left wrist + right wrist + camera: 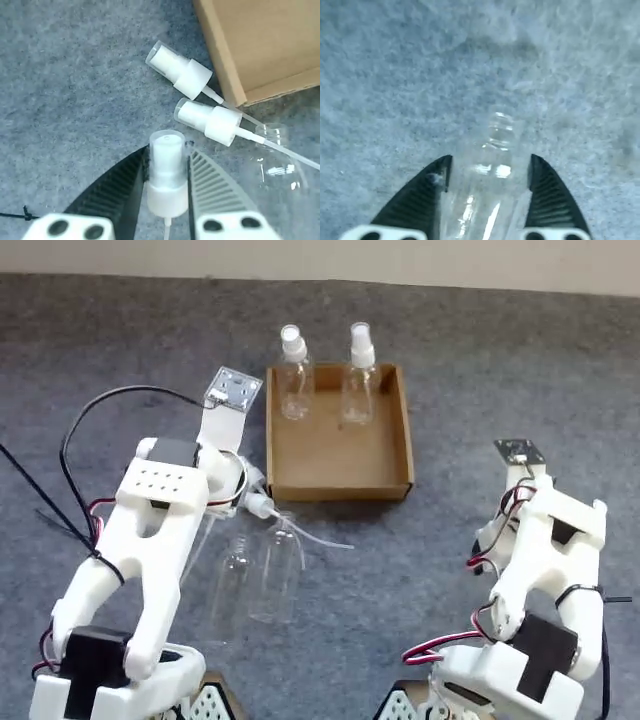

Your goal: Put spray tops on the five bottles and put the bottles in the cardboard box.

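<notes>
My left gripper (167,152) is shut on a white spray top (167,172), just above the grey carpet. Two more spray tops (181,72) (207,120) lie beside it, near the corner of the cardboard box (235,65). In the box (340,485), two capped bottles (294,375) (358,375) stand at the far wall. Two clear uncapped bottles (230,585) (277,570) lie on the carpet in front of the box, next to the left arm. My right gripper (487,165) is closing on a clear bottle (490,195), off to the right of the box.
Grey carpet (430,570) covers the table. Open floor lies between the two arms and in front of the box. A black cable (80,430) loops at the left arm's side.
</notes>
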{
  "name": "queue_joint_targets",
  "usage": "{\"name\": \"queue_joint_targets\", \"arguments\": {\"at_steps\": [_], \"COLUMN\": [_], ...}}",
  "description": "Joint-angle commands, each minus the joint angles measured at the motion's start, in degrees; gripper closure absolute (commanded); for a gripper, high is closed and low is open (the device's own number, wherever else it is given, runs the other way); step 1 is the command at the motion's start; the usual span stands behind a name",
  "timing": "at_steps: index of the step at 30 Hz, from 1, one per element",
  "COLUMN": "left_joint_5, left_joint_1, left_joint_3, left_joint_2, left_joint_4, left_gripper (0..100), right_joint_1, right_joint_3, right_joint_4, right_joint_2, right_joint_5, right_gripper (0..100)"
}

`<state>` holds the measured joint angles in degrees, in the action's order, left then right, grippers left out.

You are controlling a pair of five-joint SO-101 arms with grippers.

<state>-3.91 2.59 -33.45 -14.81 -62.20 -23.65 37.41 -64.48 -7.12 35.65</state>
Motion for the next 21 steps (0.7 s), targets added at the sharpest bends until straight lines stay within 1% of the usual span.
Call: {"name": "queue_joint_targets", "arguments": {"at_steps": [1, 3, 6, 9, 11, 14, 16, 18, 21], "left_joint_5": [0.4, 0.5, 0.6, 0.6, 0.7, 0.6, 0.6, 0.5, 0.3], "left_joint_1": [1.0, 1.0, 0.1, -1.4, -1.7, -1.4, -1.3, -1.3, -1.3], "left_joint_3": [0.7, 1.0, 3.4, 6.7, 8.7, 11.6, 12.6, 12.4, 9.9], "left_joint_2": [-2.5, -2.5, -2.5, -2.5, -2.5, -3.0, -5.7, -10.4, -19.4], "left_joint_4": [1.4, 1.4, 1.0, 0.4, -1.8, -4.8, -6.5, -7.5, -8.4], "left_gripper": [97, 97, 97, 97, 97, 98, 98, 98, 98], "right_joint_1": [-0.2, -0.1, 0.4, 2.7, 5.1, 9.7, 14.0, 18.7, 25.8], "right_joint_3": [-3.0, -5.0, -7.2, -7.3, -6.5, -4.5, -4.4, -4.4, -5.9], "right_joint_4": [0.7, -0.2, -0.9, -0.7, -0.6, -0.5, -0.6, -0.6, -0.9], "right_joint_2": [-0.8, -3.2, -10.7, -21.0, -27.8, -36.8, -41.1, -43.0, -42.2], "right_joint_5": [-0.9, -3.3, -6.9, -11.3, -13.8, -18.1, -20.9, -23.8, -27.4], "right_gripper": [96.5, 96.6, 96.8, 96.8, 96.9, 96.9, 98.9, 99.6, 99.5]}}
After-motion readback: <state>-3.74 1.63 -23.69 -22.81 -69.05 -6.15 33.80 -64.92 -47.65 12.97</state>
